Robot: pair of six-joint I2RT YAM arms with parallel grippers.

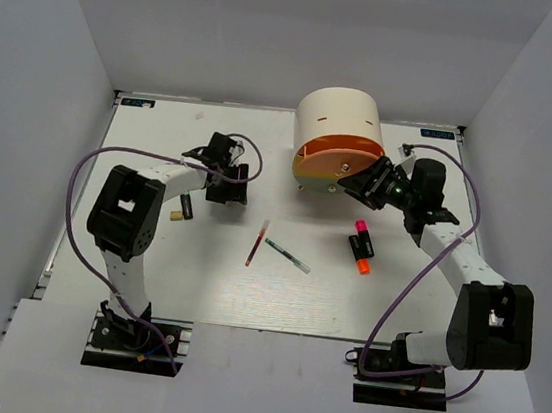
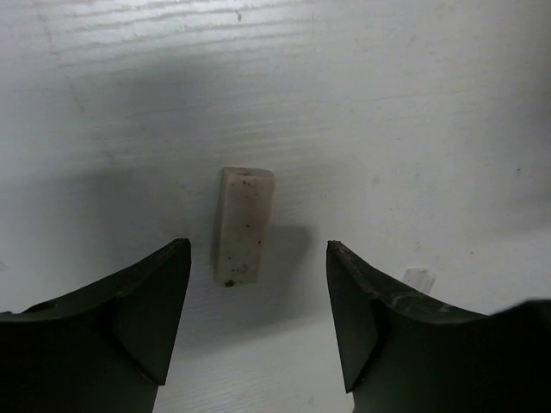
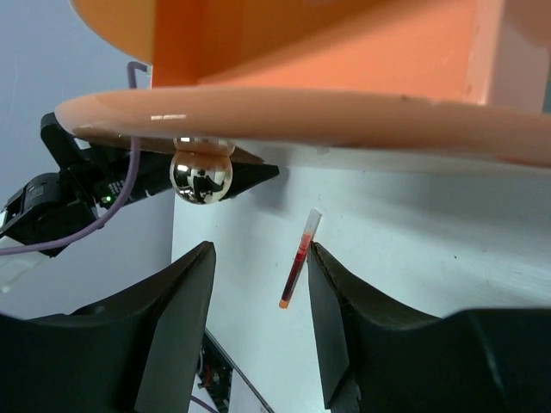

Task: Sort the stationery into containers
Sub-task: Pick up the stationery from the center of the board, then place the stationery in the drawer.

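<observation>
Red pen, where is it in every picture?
Top external: the red pen lies near the picture's middle, just left of the clear pen.
Left wrist: not in it; a white eraser lies between the open jaws.
Right wrist: the red pen shows between the open jaws, below the orange drawer.
Shared landmark: the orange drawer, seen in the top and right wrist views.

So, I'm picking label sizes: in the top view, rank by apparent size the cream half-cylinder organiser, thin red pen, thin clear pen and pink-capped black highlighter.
Cream half-cylinder organiser: by far largest.
Thin red pen and thin clear pen: similar length, can't rank.
Pink-capped black highlighter: shortest, though thicker.
</observation>
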